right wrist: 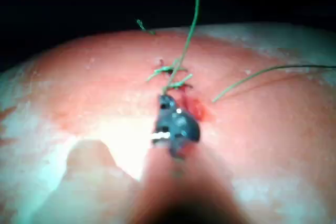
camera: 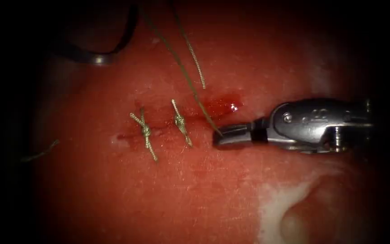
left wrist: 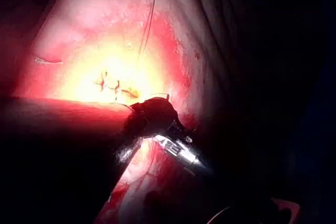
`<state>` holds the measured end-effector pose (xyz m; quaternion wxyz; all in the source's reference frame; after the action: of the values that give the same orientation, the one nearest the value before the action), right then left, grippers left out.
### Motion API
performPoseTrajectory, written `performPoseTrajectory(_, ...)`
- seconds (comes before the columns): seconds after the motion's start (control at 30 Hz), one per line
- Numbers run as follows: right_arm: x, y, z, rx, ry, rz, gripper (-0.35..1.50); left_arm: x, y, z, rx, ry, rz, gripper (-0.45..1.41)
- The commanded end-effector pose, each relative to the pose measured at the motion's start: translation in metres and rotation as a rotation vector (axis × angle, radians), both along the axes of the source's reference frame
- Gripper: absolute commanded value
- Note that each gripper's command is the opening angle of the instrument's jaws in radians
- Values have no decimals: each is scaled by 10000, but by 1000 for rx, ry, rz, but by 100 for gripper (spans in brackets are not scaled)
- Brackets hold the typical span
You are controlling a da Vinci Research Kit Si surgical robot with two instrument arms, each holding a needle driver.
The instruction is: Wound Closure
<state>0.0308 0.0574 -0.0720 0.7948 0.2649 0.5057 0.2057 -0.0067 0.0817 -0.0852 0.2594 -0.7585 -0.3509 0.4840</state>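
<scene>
**Endoscope view: right tool clenched on the thread beside a third stitch site**

Endoscope view gave us the right arm's tool [camera: 224,134] coming in from the right, its fingers clenched on the thread [camera: 190,83] just below the right part of the cut [camera: 177,118]. From that grip the strand ran up and to the left across the tissue [camera: 195,190] and out of sight at the top. A second, shorter strand [camera: 194,56] hung down beside it and ended free above the cut. We could not see the needle, so we could not say whether it sat in the tissue.

We counted two finished knots across the cut: one on the left [camera: 146,132] and one just right of it [camera: 179,121], each with two short cut tails. One pool of red fluid [camera: 222,106] lay at the cut's right end, near the held strand. One loose thread scrap [camera: 39,153] lay well apart at the far left, and a dark curved band [camera: 98,56] crossed the upper left.

Right wrist view showed the same tool [right wrist: 167,104] gripping the thread [right wrist: 190,30] just below the knots [right wrist: 170,74].

Left wrist view showed a tool [left wrist: 181,148] near the knots; we could not tell the left arm's fingers' state or what they held.

We judged the work to be at a third stitch, with thread being managed at the open right end. Any next move would call for steady tension on the strand, kept clear of the two tied knots.
</scene>
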Motion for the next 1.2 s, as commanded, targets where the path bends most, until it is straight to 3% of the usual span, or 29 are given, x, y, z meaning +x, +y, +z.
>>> performPoseTrajectory(0.03, 8, -8, -9, 7, 11, -10, -35, -5, -1, 8, -11, 13, -7, -35)
performPoseTrajectory(0.2, 10, -30, -56, 38, 42, -48, -35, -2, -10, 34, -55, 99, -14, -35)
performPoseTrajectory(0.37, 18, -46, -92, 51, 53, -57, -35, 7, -14, 55, -69, 123, -16, -35)
performPoseTrajectory(0.7, 61, -81, -171, 87, 106, -110, -35, 21, -21, 52, -74, 125, 4, -35)
performPoseTrajectory(0.73, 62, -77, -178, 86, 122, -97, -27, 24, -22, 53, -76, 125, 8, -35)
performPoseTrajectory(0.77, 60, -73, -179, 53, 127, -83, 5, 26, -21, 53, -77, 126, 12, -35)
performPoseTrajectory(0.8, 57, -65, -178, -8, 134, -53, 59, 30, -20, 55, -78, 129, 19, -35)
performPoseTrajectory(0.83, 54, -61, -177, -30, 133, -34, 89, 32, -19, 56, -84, 128, 18, -35)
performPoseTrajectory(0.9, 46, -48, -167, -89, 117, 8, 128, 43, -18, 60, -84, 135, 19, -35)
performPoseTrajectory(1.03, 27, -33, -147, -148, 79, 40, 141, 65, -14, 66, -88, 159, 21, -35)
performPoseTrajectory(1.2, -15, -12, -121, -208, 52, 90, 135, 93, -8, 70, -87, 176, 9, -35)
